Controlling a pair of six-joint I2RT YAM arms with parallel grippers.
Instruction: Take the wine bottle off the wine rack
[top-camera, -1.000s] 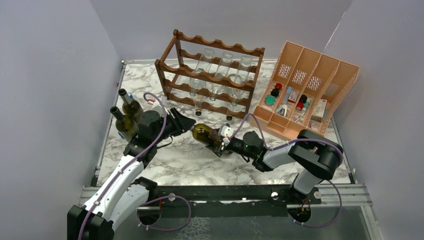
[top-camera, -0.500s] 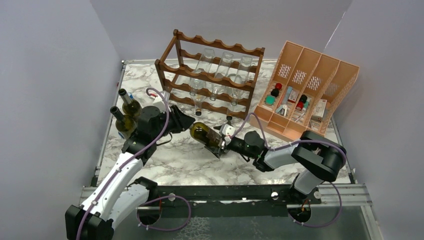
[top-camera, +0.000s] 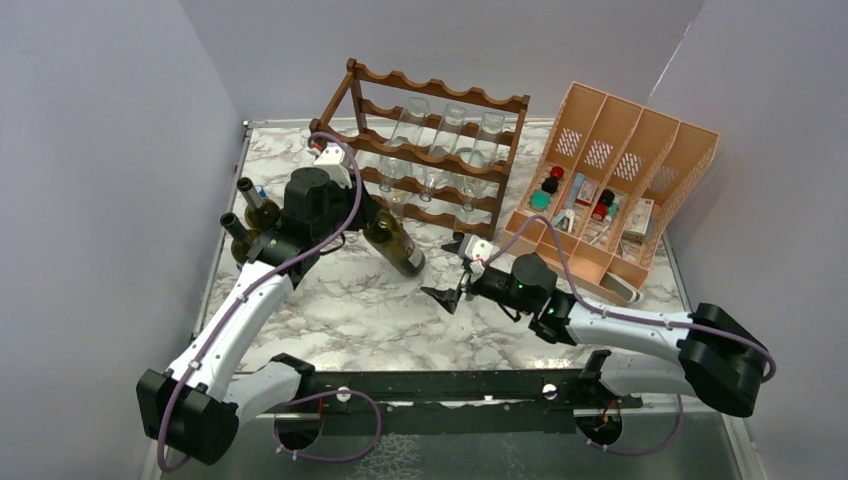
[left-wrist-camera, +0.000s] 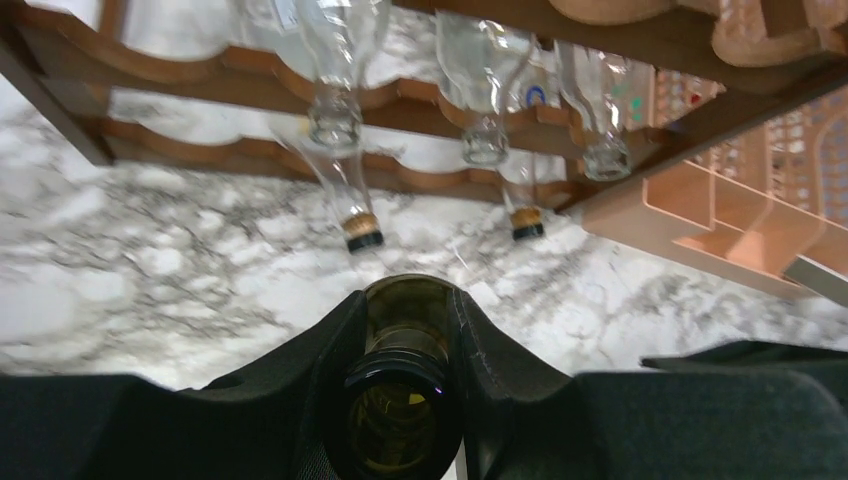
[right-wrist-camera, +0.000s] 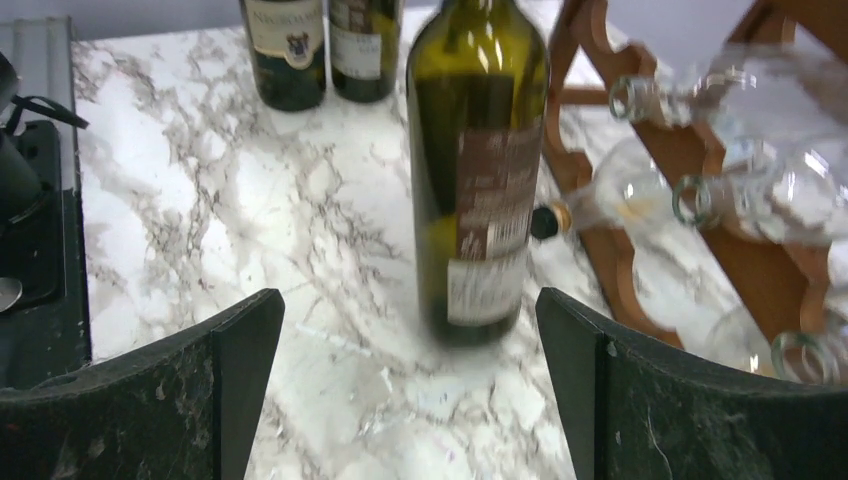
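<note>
The left pincer (top-camera: 372, 225) is clamped on the neck of the wine bottle (top-camera: 400, 250), which hangs tilted just in front of the rack (top-camera: 420, 150), off its rails, over the far left part of the tabletop (top-camera: 340, 310). I can't tell whether its base touches down. The right pincer (top-camera: 452, 270) gapes wide apart beside it, holding nothing. Clear bottles (top-camera: 445, 125) lie in the rack, and two green bottles (top-camera: 255, 225) stand by the left edge.

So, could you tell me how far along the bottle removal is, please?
Done: the green wine bottle is off the wine rack; two dark bottles stand on the table. In hand: the left end effector is shut on the green bottle's neck; the right end effector is open, clear of it. Left: setting it down; clear bottles lie on the rack.
</note>
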